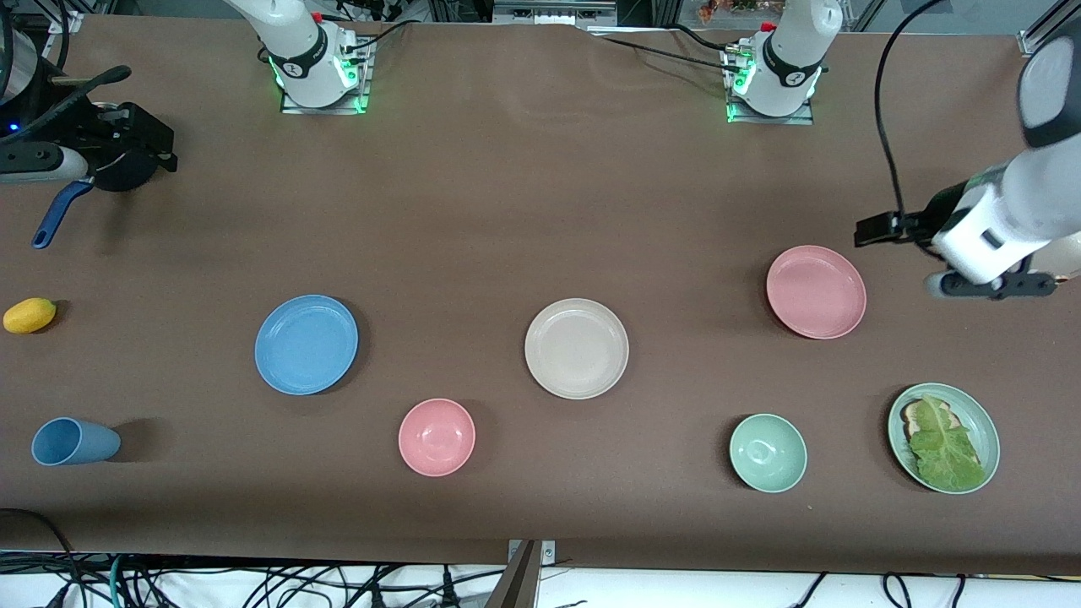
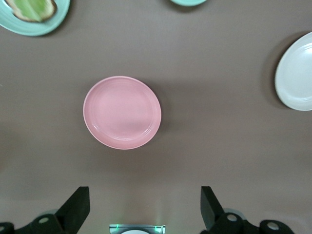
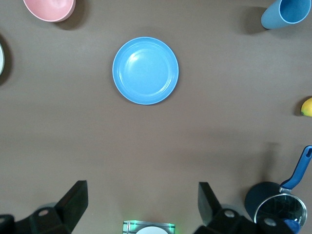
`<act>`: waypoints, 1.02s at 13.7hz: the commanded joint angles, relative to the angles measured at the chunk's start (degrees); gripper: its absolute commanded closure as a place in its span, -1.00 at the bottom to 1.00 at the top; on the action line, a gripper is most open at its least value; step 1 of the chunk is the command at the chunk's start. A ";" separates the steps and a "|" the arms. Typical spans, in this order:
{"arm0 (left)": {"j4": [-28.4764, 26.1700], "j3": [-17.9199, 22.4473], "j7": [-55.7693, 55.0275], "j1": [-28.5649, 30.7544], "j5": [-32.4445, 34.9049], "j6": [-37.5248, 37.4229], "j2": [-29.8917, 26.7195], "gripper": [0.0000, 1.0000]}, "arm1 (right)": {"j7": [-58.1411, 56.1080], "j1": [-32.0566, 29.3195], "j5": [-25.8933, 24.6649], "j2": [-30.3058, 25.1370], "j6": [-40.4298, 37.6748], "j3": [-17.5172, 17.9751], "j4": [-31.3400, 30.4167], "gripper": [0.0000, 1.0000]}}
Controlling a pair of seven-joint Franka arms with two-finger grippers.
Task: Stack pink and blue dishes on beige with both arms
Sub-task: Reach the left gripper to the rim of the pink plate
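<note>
Pink plate (image 1: 816,291) sits flat on the table (image 1: 507,194) toward the left arm's end, nothing on it. Blue plate (image 1: 306,344) lies toward the right arm's end, beige plate (image 1: 577,348) between the two, all three well apart & unstacked.

Front view gives the whole layout: pink bowl (image 1: 437,437) nearer the camera, between blue and beige plates; green bowl (image 1: 768,453) nearer the camera than the pink plate; green plate (image 1: 943,437) w/ toast and a lettuce leaf (image 1: 944,446) beside that bowl at the left arm's end. Blue cup (image 1: 73,442) on its side and a lemon (image 1: 29,315) sit at the right arm's end, a pot (image 1: 118,169) w/ blue handle farther from the camera than the lemon.

Front view shows both arms at the table's ends, fingers visible there. Wrist views add to that: left gripper (image 2: 145,207) hangs high over bare table, fingers spread wide, grasping nothing; pink plate (image 2: 122,112) lies centred in its view, w/ beige plate's edge (image 2: 295,75) and green plate (image 2: 34,17) at the borders. Right gripper (image 3: 141,204) likewise spread & empty over bare table beside the pot (image 3: 278,207); its view has the blue plate (image 3: 145,70), pink bowl (image 3: 49,9), cup (image 3: 285,12), and a sliver of lemon (image 3: 307,107).
</note>
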 commanded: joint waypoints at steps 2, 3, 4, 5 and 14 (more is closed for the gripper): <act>-2.45 -0.01 4.99 3.05 -1.42 1.66 3.38 -1.00 | 0.79 -0.07 0.66 0.04 -1.13 0.14 1.07 -1.00; -4.11 -0.01 5.86 3.93 -1.42 3.32 3.56 -1.00 | 0.79 -0.07 0.66 0.04 -1.13 0.14 1.07 -1.00; -6.82 0.34 7.79 4.46 -1.42 5.94 3.13 -1.00 | 0.79 -0.07 0.66 0.04 -1.13 0.14 1.07 -1.00; -9.20 0.87 9.98 5.34 -1.42 8.41 2.86 -1.00 | 0.79 -0.07 0.66 0.04 -1.13 0.14 1.07 -1.00; -29.16 8.17 32.22 9.74 -9.76 32.14 3.47 -1.00 | 0.79 -0.07 0.66 0.04 -0.87 0.14 1.07 -1.00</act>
